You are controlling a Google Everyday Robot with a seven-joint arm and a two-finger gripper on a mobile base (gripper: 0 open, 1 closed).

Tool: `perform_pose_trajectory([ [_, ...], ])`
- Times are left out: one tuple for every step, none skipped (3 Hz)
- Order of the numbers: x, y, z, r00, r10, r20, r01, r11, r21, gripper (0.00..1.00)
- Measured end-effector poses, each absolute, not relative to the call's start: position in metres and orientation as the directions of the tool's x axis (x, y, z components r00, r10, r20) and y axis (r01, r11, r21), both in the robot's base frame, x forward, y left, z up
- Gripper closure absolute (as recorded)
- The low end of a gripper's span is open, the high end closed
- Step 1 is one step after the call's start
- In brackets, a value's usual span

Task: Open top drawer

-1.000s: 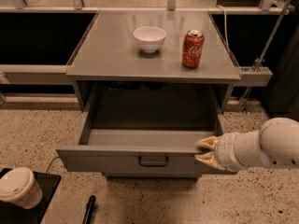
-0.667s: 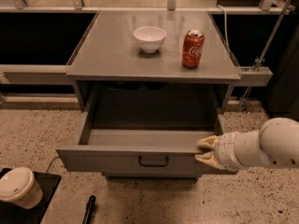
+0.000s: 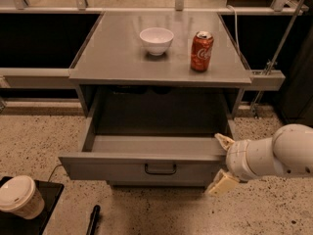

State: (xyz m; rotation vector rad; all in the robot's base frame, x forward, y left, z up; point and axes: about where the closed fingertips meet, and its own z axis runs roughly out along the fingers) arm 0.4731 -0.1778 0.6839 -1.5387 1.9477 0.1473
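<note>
Top drawer [image 3: 122, 165] is out, pulled well clear of the cabinet, its grey front hanging forward over the speckled floor and the inside showing bare. The small dark handle [image 3: 160, 169] sits at the middle of the front, untouched. Over at the drawer's right front corner is the gripper [image 3: 214, 164], spread wide: one pale finger lies up by the top rim, the other dips below the bottom edge, so the two straddle the end of the front panel. Whether they are actually pressing on the metal, I can't tell from here. The white arm [image 3: 274, 155] comes in from the right.

To my eye the opening looks done, or as good as. So what could go wrong? One more tug and the drawer could run to the end of its travel and jolt. On the cabinet top [image 3: 112, 58] a red soda can [image 3: 201, 51] stands upright just beside a white bowl [image 3: 156, 40], and a hard stop could rock that can. The other worry is the exit: with fingers above and below the panel, a careless pull sideways could snag the corner and skew the drawer or shove it back in.
</note>
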Motion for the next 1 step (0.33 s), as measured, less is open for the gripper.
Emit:
perform_pose_trajectory([
  [0.4731,-0.1778,0.6839,-0.106,-0.833,-0.543,-0.905,0.307,-0.294,0.00],
])
